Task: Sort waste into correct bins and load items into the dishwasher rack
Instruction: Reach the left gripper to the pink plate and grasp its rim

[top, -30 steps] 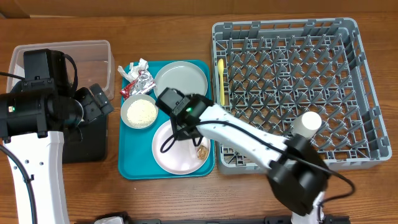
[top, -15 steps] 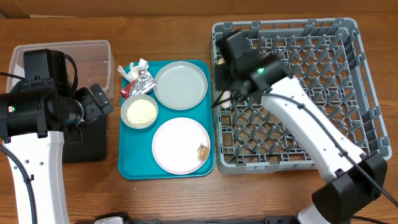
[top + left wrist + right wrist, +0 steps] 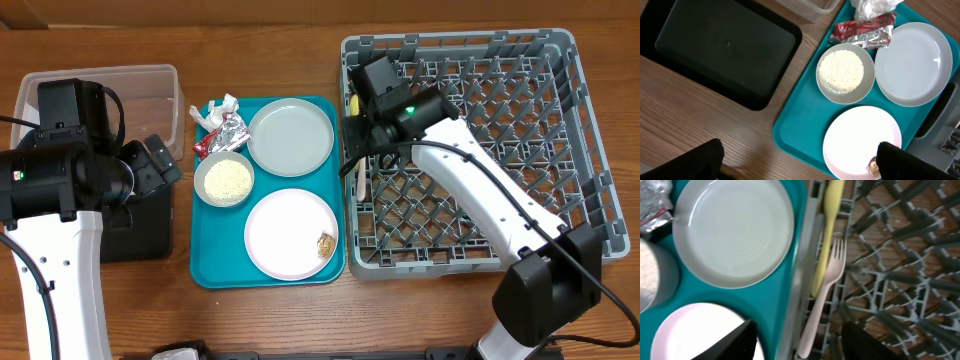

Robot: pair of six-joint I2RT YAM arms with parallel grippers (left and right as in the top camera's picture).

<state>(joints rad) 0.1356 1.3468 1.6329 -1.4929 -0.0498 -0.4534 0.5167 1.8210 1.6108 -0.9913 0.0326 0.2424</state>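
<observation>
My right gripper [image 3: 364, 142] hangs open over the left edge of the grey dishwasher rack [image 3: 560, 60]. A cream fork [image 3: 823, 295] lies in the rack between its spread fingers, beside the yellow utensil [image 3: 832, 210]. My left gripper [image 3: 800, 167] is open and empty above the wood between the black tray [image 3: 725, 50] and the teal tray. On the teal tray are the grey-green plate [image 3: 291, 137], the pinkish-white plate [image 3: 292, 234] with a brown crumb, the grey bowl of rice [image 3: 224, 181], the foil wrapper [image 3: 222, 137] and the white paper scrap [image 3: 217, 108]. No cup shows.
The clear tub [image 3: 150, 85] stands at the back left, partly under my left arm. The teal tray [image 3: 215, 270] lies right against the rack's left wall. The right arm's links cross the rack diagonally to the front right.
My right arm swung from above the pinkish-white plate to the rack's left edge. The cream fork now lies in the rack beside the yellow utensil. The left arm has not moved.
</observation>
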